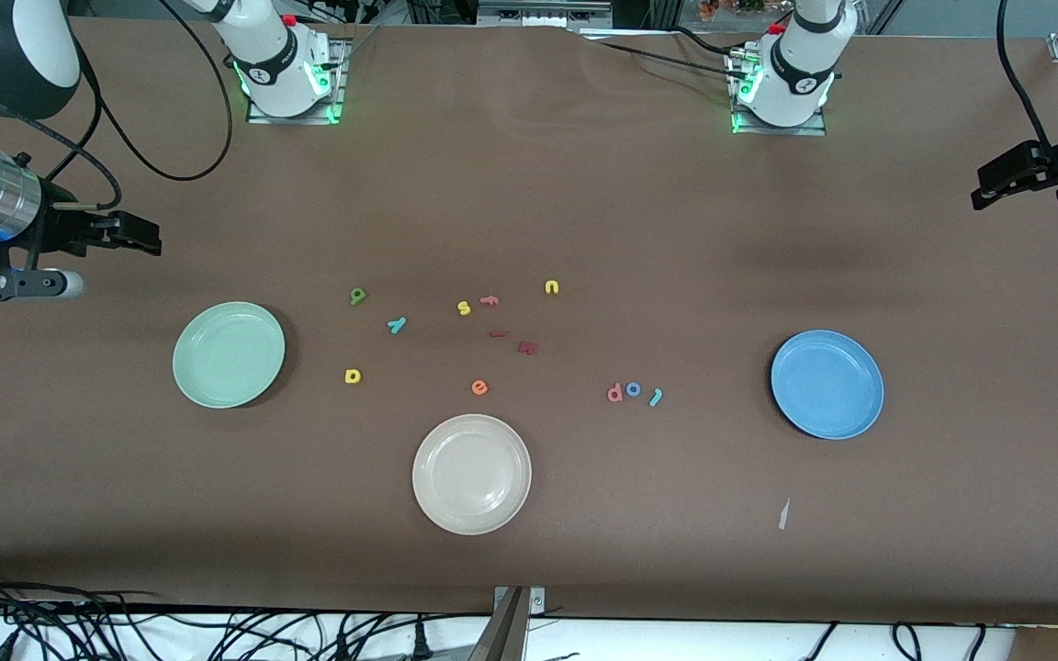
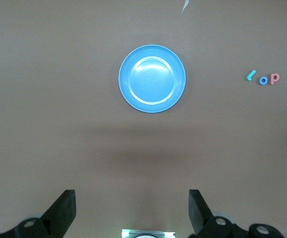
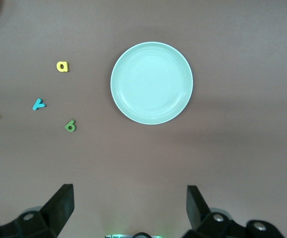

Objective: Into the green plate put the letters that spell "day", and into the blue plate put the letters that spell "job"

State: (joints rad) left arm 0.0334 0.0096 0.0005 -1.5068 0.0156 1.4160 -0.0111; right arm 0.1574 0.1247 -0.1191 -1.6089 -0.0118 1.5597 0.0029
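The green plate lies empty toward the right arm's end. Beside it on the table are the green letter, teal "y" and yellow "a". The blue plate lies empty toward the left arm's end. A row beside it holds the salmon "p", blue "o" and teal "j". My right gripper and left gripper hang open and empty over bare table at their own ends.
A cream-white plate sits nearest the front camera, mid-table. Spare letters lie in the middle: yellow "s", pink "f", yellow "u", orange "e" and two dark red ones. A paper scrap lies near the blue plate.
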